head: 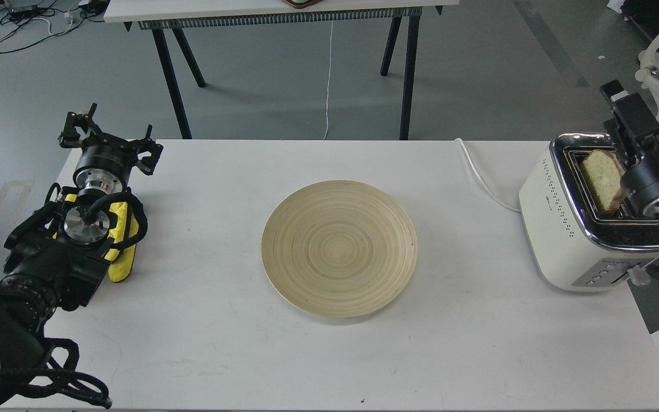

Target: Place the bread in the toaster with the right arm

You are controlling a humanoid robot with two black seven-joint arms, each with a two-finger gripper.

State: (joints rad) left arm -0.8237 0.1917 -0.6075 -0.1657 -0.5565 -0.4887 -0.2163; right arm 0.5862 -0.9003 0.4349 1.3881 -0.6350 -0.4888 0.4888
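Here, bread [602, 179] in toaster [575, 229] slot, right hand [627, 123] just beside

The plate [339, 248] is pale tan with concentric ring grain, lying on a white surface [221, 343]. The toaster [564, 240] is cream-white with rows of dots and a chrome top; the bread [601, 178] is tan, brown-crusted.

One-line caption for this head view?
Right gripper over cream-white chrome-topped toaster, tan bread slice standing in its slot; round wooden plate bare.
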